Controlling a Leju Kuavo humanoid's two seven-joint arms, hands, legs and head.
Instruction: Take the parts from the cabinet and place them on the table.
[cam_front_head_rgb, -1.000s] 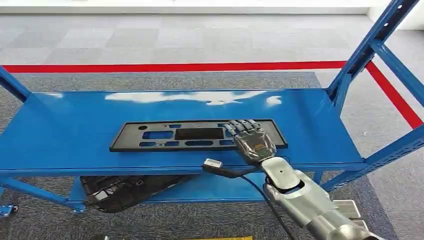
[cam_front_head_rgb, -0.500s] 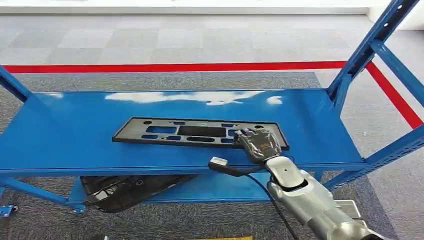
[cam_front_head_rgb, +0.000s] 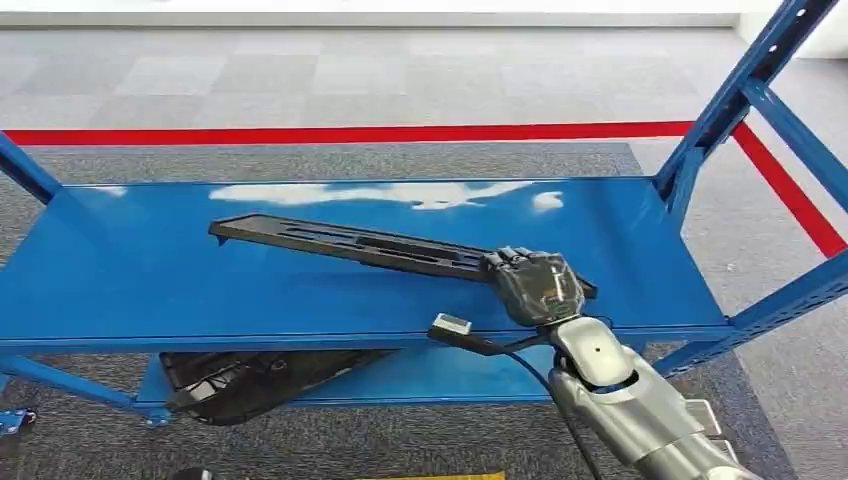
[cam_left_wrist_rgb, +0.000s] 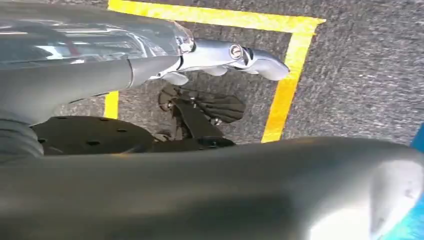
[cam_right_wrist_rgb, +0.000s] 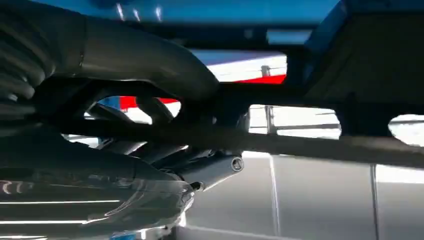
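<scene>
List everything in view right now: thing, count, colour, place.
flat panel part: 1, black with cut-outs, over the top shelf, tilted, one end held by the right hand
shelf rack: 1, blue metal, in front of the robot, top shelf and a lower shelf
lower part: 1, black, on the lower shelf toward the left
red floor line: 1, red, on the grey carpet behind the rack, turning along its right side
yellow floor marking: 1, yellow, on the carpet, in the left wrist view
right hand: 1, dark grey, closed on the right end of the panel part
left hand: 1, silver-grey, hanging over the carpet; whether its fingers are apart is unclear
</scene>
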